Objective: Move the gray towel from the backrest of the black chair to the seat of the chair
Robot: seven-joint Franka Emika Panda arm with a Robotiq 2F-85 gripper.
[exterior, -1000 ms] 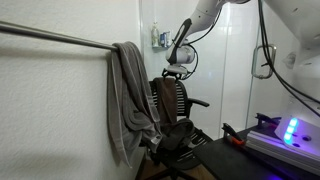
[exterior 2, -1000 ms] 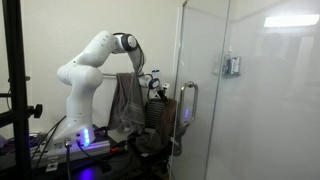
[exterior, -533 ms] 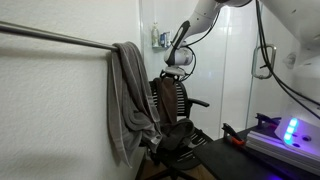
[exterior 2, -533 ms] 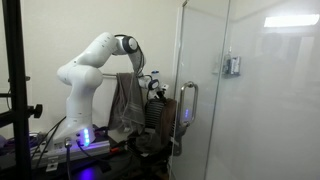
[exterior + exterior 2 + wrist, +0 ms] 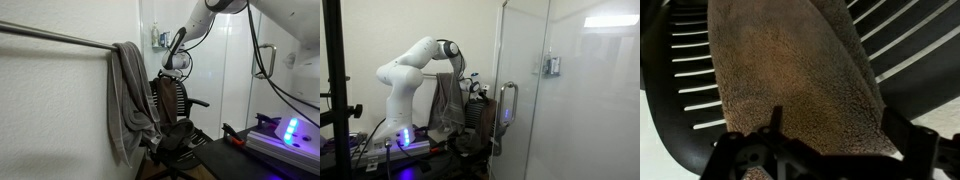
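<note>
White walls (image 5: 50,120) and a glass panel (image 5: 570,100) surround the black ribbed office chair (image 5: 172,100); the brownish-gray limp towel (image 5: 790,70) hangs down its backrest; the Robotiq gripper (image 5: 833,125) hovers near it, fingers spread wide, probably to pinch the cloth.

The hand (image 5: 174,67) hangs just over the black chair (image 5: 172,103).

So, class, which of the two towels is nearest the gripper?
The dark brownish towel on the chair backrest, right before the gripper; the lighter towel hangs on the bar.
</note>
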